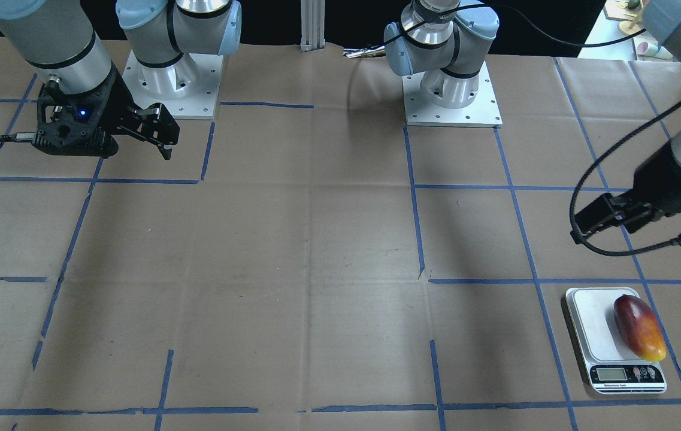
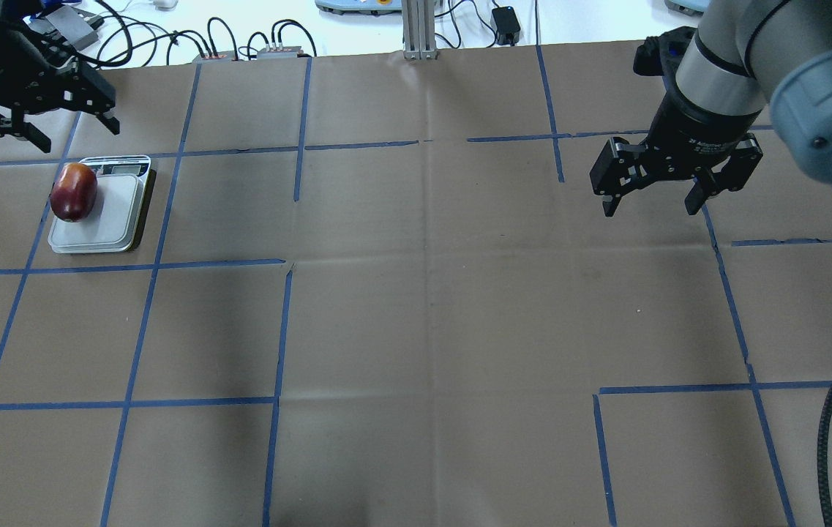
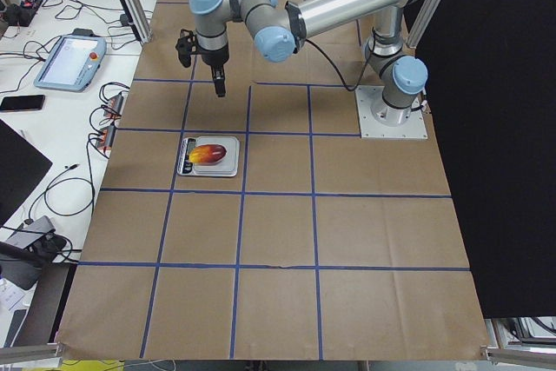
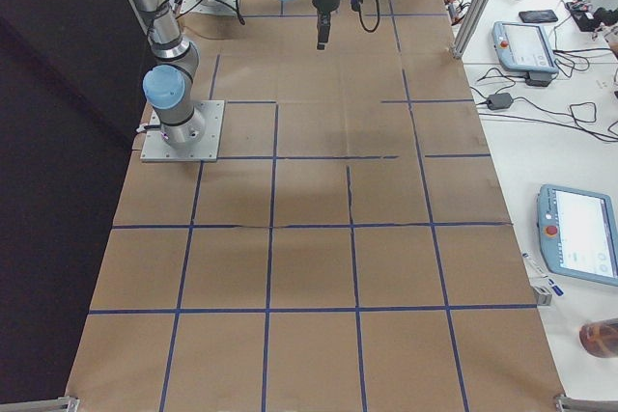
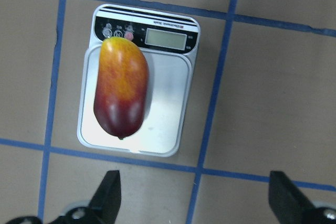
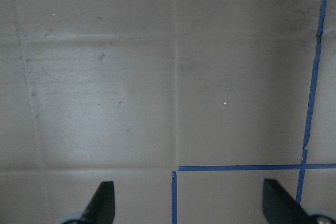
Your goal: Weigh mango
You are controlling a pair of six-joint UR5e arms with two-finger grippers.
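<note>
Brown paper crossed with blue tape lines covers the desk, and a small white kitchen scale sits on it toward the robot's left side. The mango lies lengthwise on the scale's platform, along one side rather than centred. Its dark red end is toward the platform's far edge, and its orange-yellow end reaches the control strip, overlapping the buttons beside the display. The display's reading is too faint to make out.

The left gripper hangs above the desk close to the scale, clear of both scale and fruit. Its fingers are spread wide with nothing between them; the wrist view looks straight down past them onto the mango.

The right gripper is well apart from all this, over bare paper on the other side of the desk. Its fingers are also spread and hold nothing — only paper and a corner of blue tape show beneath them in the right wrist view.
</note>
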